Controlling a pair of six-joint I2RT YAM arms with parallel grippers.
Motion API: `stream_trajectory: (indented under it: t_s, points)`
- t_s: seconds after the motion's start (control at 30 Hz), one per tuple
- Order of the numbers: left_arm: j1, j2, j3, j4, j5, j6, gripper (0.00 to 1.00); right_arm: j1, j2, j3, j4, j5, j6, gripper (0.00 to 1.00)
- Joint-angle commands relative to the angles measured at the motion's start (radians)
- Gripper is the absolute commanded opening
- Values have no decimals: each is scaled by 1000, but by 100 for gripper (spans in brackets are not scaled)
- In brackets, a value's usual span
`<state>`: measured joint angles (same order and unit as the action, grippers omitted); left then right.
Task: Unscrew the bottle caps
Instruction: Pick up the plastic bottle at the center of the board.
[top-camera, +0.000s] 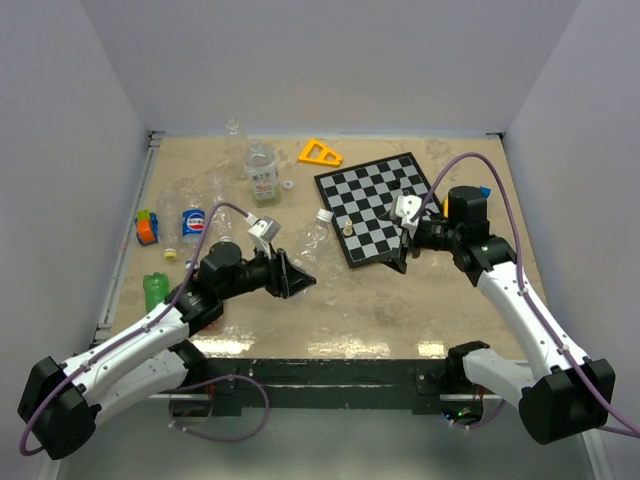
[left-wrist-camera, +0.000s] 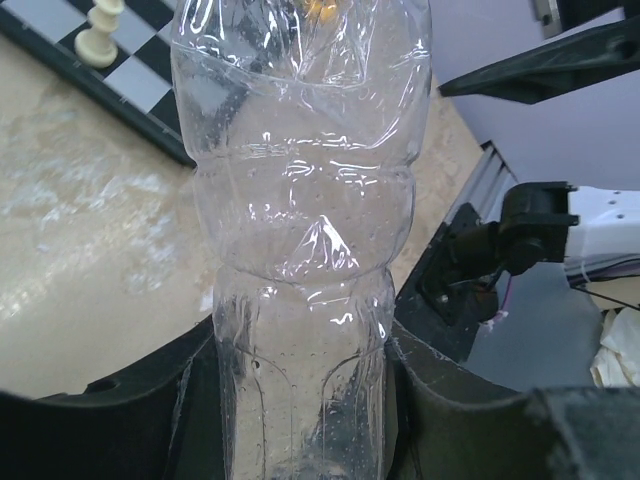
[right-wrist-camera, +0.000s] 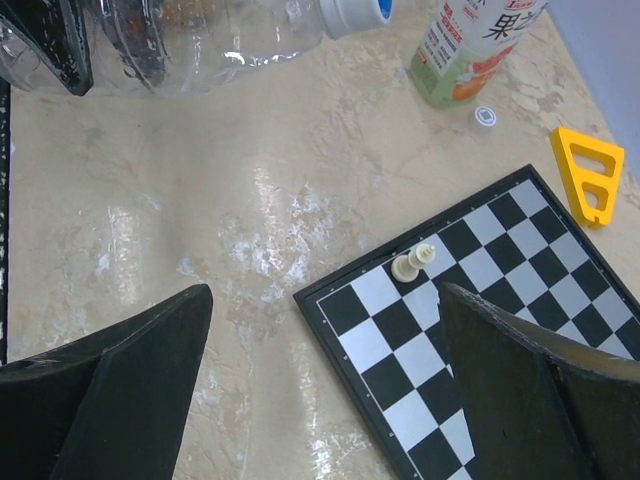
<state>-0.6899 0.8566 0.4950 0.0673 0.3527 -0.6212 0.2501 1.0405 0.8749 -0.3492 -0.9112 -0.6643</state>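
On the left of the table (top-camera: 400, 310), a blue-label bottle (top-camera: 194, 222) carried a round red, white and blue emblem, with lettering too small to read. At 1 o'clock from it, a juice bottle (top-camera: 262, 175) wore a white, green and orange label. The right wrist view showed Chinese characters printed on it, the large one reading 果, with small red writing above that could not be made out.

The left gripper (top-camera: 300, 278) sat narrow, its fingers (left-wrist-camera: 130, 420) pressed against both sides of a crumpled clear bottle (left-wrist-camera: 300, 230) near the base. That bottle had no label. In the top view its long axis ran from the gripper at 7 o'clock up to its neck at 1 o'clock. Its white cap (top-camera: 324, 215), touched with blue at the rim, was screwed on and pointed toward the chessboard (top-camera: 385, 205).

At 3 o'clock from the cap, a pale chess piece (top-camera: 347, 229) stood near the board's near-left edge. The right gripper (right-wrist-camera: 325, 300) hung over that corner with its jaws spread wide, holding and touching nothing.
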Motion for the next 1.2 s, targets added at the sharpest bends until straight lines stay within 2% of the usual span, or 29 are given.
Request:
stream_trajectory:
  t_s: [0.0,0.77,1.17]
  points:
    - [-43,5,-10,221,5,-28,6,-2,0,32,-19,-63,-12,98]
    - [-209,154,-42,561,-162,-43,4,-2,19,46,-45,-184,3,98]
    - [-247,216,-46,626,-213,-32,3,-2,53,65,-57,-247,8,98]
